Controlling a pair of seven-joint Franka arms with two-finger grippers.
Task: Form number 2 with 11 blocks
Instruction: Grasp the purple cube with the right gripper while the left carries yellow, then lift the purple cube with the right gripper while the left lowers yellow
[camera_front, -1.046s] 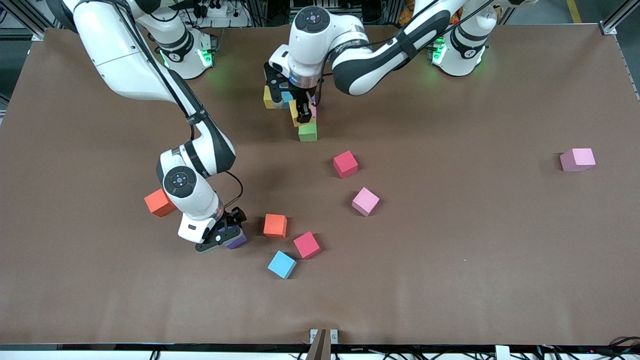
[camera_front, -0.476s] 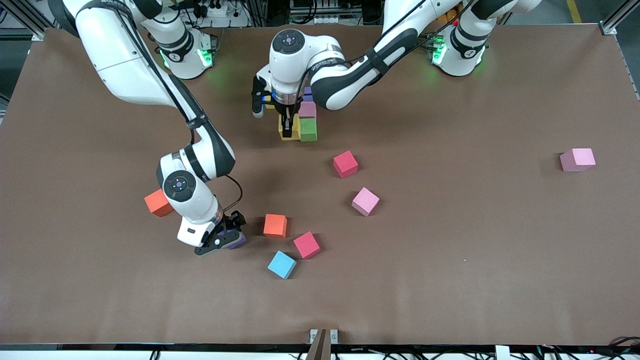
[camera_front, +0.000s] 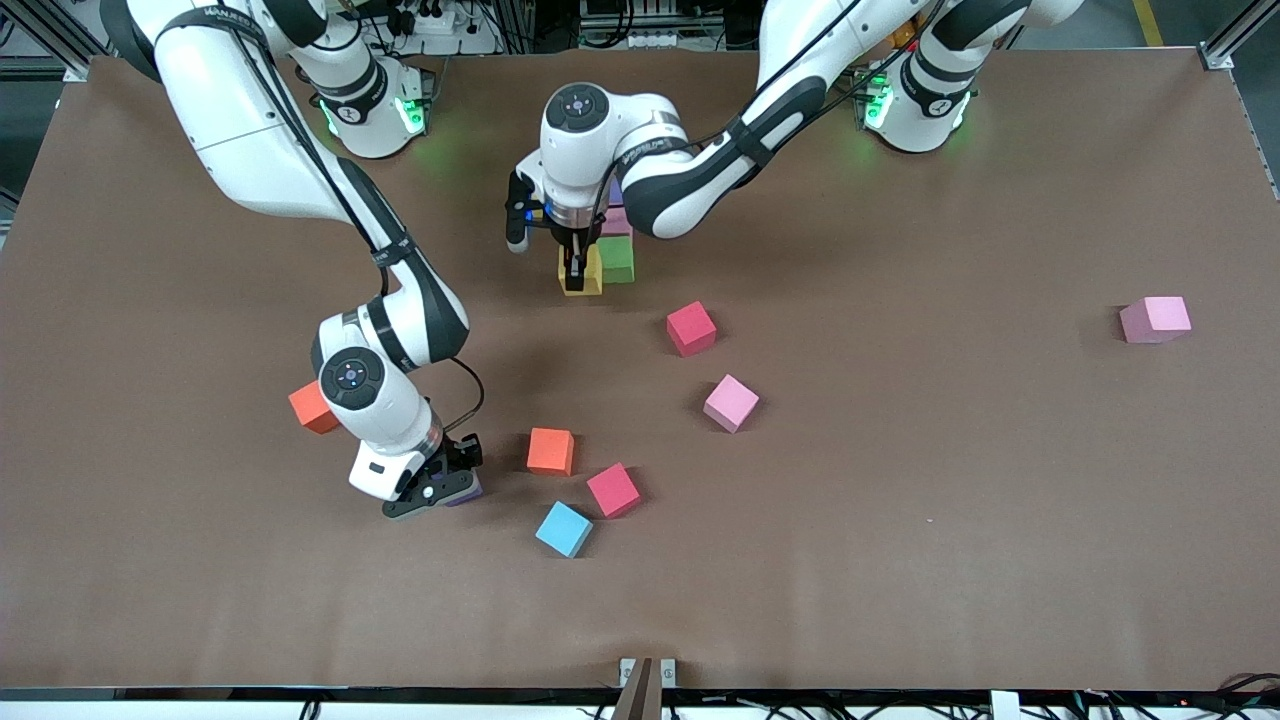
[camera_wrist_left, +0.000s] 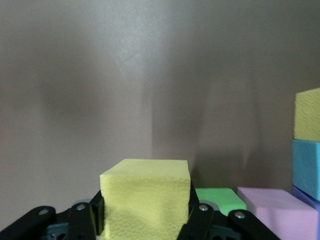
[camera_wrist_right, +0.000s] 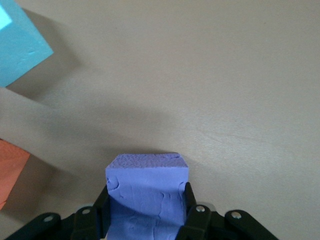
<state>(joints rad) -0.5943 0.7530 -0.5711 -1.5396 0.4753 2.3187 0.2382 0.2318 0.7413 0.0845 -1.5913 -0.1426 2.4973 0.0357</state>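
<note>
Seating yellow block flush beside green block, left end effector clamping it; right end effector clenched on purple block.

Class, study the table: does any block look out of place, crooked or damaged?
One does: the pale pink block sits alone toward the left arm's end of the table, away from the other loose blocks. No damage shows. The left claw holds a yellow block beside the green block; the right claw grips a purple block.
</note>
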